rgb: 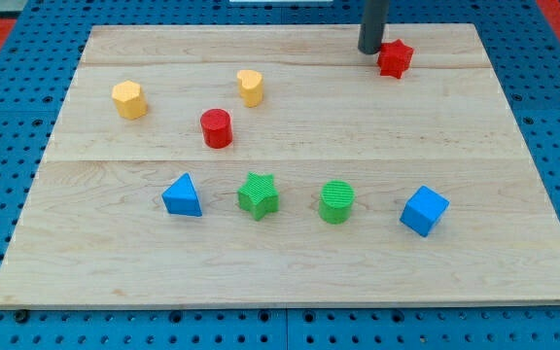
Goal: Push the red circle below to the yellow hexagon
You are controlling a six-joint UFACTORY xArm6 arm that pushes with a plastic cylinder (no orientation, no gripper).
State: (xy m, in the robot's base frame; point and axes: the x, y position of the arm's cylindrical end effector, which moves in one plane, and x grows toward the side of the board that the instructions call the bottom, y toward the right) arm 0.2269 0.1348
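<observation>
Dark rod descending from the view's top, my tip (371, 51) resting on the pale wooden board (513, 243), with no claw to open or clench. Just right of my tip, apparently touching: red star block (395, 58). Well down-left of my tip: red circle block (217, 127). Further left, slightly higher: yellow hexagon block (129, 99). Between those and my tip: yellow heart-shaped block (250, 87). Far below my tip, in a row: blue triangular block (182, 195), green star block (258, 194), green circle block (336, 201), blue cube (424, 210).

Board (290, 253) pale wood, smooth, matt; green star (258, 194), green circle (336, 201) ribbed.
</observation>
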